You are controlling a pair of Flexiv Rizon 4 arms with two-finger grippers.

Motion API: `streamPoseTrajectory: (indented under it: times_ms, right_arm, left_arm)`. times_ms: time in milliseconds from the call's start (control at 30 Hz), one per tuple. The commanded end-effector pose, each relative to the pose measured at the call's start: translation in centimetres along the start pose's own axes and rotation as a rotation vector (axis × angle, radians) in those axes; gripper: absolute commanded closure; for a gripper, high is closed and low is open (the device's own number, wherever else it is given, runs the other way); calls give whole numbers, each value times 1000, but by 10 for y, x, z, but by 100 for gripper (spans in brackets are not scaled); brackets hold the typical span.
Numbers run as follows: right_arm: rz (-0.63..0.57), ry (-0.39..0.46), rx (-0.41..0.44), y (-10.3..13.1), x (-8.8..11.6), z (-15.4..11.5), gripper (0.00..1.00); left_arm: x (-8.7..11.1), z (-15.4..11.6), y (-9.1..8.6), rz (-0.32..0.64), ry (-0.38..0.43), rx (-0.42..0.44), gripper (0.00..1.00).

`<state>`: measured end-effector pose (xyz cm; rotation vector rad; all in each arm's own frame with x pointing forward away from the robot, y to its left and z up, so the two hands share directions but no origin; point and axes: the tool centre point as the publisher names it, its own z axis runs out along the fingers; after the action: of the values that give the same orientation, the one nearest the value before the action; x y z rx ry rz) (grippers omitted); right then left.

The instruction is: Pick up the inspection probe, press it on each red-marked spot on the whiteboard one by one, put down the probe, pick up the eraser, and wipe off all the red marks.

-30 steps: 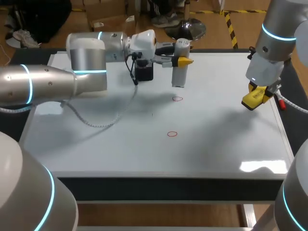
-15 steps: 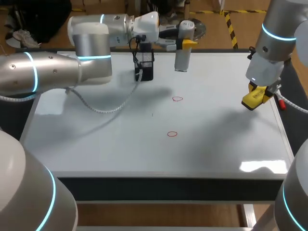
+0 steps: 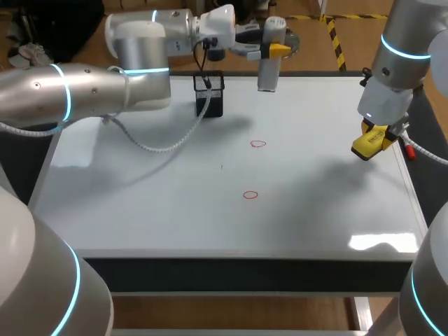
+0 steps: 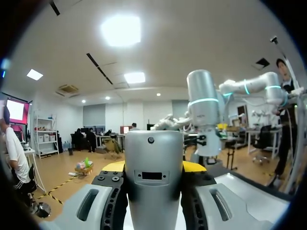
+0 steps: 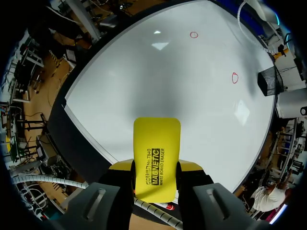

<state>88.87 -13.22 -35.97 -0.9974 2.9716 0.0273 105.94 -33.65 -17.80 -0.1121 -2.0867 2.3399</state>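
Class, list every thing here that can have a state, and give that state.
Probe: held upright, clear of whiteboard.
Left gripper: shut on probe.
Eraser: held in the air.
Right gripper: shut on eraser.
Far red mark: unwiped.
Near red mark: unwiped.
Mesh holder: standing upright.

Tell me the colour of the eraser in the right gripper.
The eraser is bright yellow with black lettering, best seen in the right wrist view.

Illumination is bright and even, arriving from overhead. The glossy white rectangular whiteboard (image 3: 175,217) carries a glare patch near its front right corner. Soft, diffuse shadows lie on the whiteboard beneath the silver left arm (image 3: 84,98) and beside the silver right arm (image 3: 402,49).
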Motion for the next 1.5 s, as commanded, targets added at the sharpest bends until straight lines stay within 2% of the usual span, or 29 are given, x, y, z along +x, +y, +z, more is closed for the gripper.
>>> streamPoseTrajectory:
  times_ms: [33, 267, 467, 1167, 1500]
  right_arm:
    - [-2, 3, 1, -1, 0, -1, 100]
    - [-2, 3, 1, -1, 0, -1, 100]
    - [-2, 3, 1, -1, 0, -1, 100]
    - [-2, 3, 1, -1, 0, -1, 100]
    - [-182, 4, 25, 51, -63, -11, 100]
  left_arm:
    - [-13, 0, 2, -6, 20, -2, 100]
    - [-28, -3, 6, -37, 16, -7, 100]
    - [-34, -5, 10, -55, 9, -10, 100]
    - [-36, -7, 11, -61, 11, -11, 100]
    - [-36, -7, 11, -61, 11, -11, 100]
